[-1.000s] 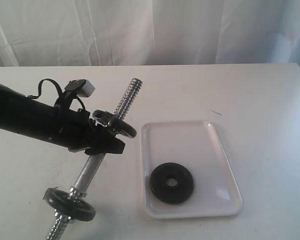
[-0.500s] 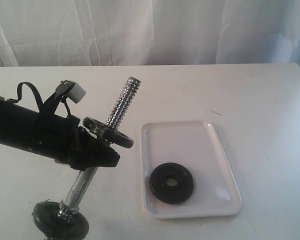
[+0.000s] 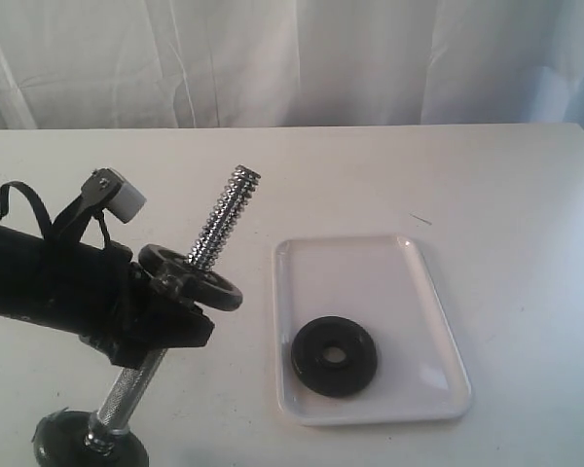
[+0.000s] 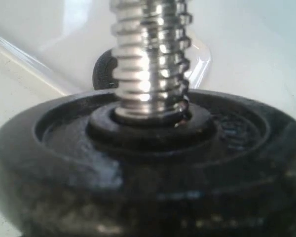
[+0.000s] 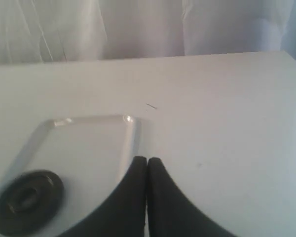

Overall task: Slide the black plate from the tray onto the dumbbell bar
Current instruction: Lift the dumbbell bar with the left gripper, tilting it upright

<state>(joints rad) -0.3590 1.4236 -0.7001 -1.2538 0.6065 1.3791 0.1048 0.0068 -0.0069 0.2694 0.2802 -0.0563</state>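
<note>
Presenting the rod looks like the step in hand: the left arm (image 3: 58, 282), coming in from the lower left of the exterior view, has the dumbbell bar (image 3: 219, 214) by its smooth middle. The bar stands tilted, its bare threaded end pointing up toward the centre of the frame. The left jaws are largely hidden by the arm's own tip, but the bar runs straight through them and stands clear of the bench (image 3: 487, 185) at that end, so I read them as closed on it. One round black plate sits just above the grip and fills the left wrist view, with the thread rising out of it. Another black plate on the bar is at the bottom left edge. The loose black plate (image 3: 334, 356) has not yet been picked up. It lies flat in the lower left part of the tray (image 3: 370, 272), right of the bar and well apart from it, and it is the only thing in the tray. The right jaws, seen only in the right wrist view, are pressed together on nothing, above the bench just beside the tray's rim. The next move, as I judge it, falls to the right arm: part the jaws, take the plate by its edge, lift it, and line its centre hole up with the tilted threaded end before sliding it down toward the upper plate on the bar.
</note>
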